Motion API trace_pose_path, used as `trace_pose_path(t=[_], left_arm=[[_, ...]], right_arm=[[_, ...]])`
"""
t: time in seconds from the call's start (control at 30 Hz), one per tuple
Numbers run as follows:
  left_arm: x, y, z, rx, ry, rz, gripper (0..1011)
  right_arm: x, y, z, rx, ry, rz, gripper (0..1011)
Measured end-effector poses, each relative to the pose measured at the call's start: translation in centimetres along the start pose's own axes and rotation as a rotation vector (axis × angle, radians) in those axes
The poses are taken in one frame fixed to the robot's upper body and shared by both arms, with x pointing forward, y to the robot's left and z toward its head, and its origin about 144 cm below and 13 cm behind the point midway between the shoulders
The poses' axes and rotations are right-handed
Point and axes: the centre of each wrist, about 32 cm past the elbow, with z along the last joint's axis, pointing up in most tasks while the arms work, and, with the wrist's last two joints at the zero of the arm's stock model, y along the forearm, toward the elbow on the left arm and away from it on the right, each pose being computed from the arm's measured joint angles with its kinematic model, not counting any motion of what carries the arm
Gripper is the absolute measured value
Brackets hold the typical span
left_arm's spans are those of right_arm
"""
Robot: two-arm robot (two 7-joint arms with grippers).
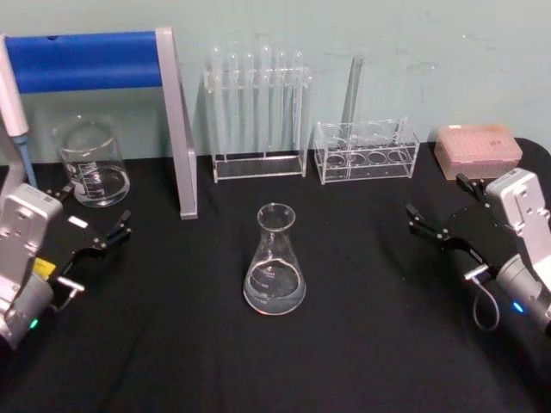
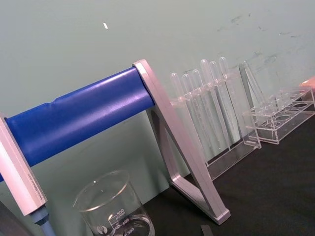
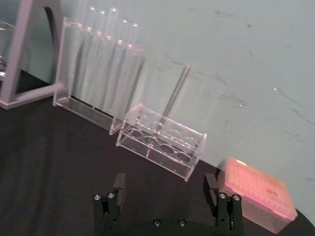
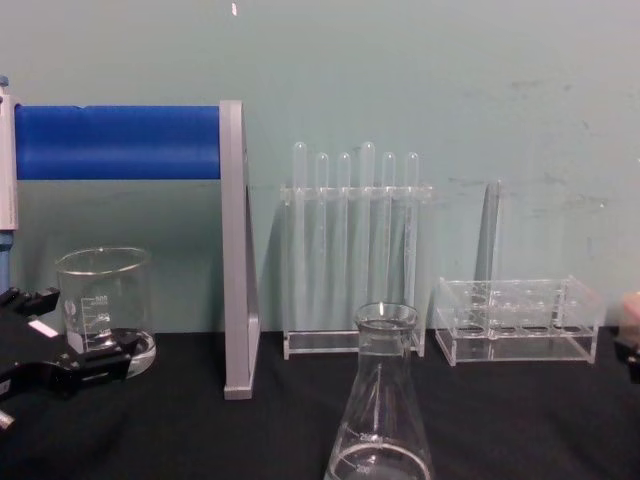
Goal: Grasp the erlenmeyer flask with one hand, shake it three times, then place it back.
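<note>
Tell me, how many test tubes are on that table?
7. Six test tubes stand in a row in the tall clear rack at the back centre; a seventh tube stands alone in the low rack to its right. None seems hidden.

Beaker [image 1: 90,163] back-left, beside the grey stand with the blue bar [image 1: 86,60]. Tall test-tube rack [image 1: 258,116] back-centre. Low rack [image 1: 366,153] right of it. Pink box [image 1: 478,148] far right.

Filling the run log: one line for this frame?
flask upright, centre, ungrasped | left gripper open, left of flask, apart | right gripper open, right of flask, apart
</note>
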Motion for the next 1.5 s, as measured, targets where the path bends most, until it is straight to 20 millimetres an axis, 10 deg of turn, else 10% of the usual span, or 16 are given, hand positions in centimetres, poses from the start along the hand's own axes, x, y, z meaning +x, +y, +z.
trace_pose_path(t=[0.63, 1.5], left_arm=[[0.0, 0.0, 0.0, 0.000, 0.000, 0.000, 1001], [0.0, 0.0, 0.0, 0.000, 0.000, 0.000, 1001]], right_arm=[[-1.5, -2.4, 1.6, 0.067, 0.193, 0.217, 1000], [-4.1, -0.7, 3.0, 0.084, 0.274, 0.488, 1000]])
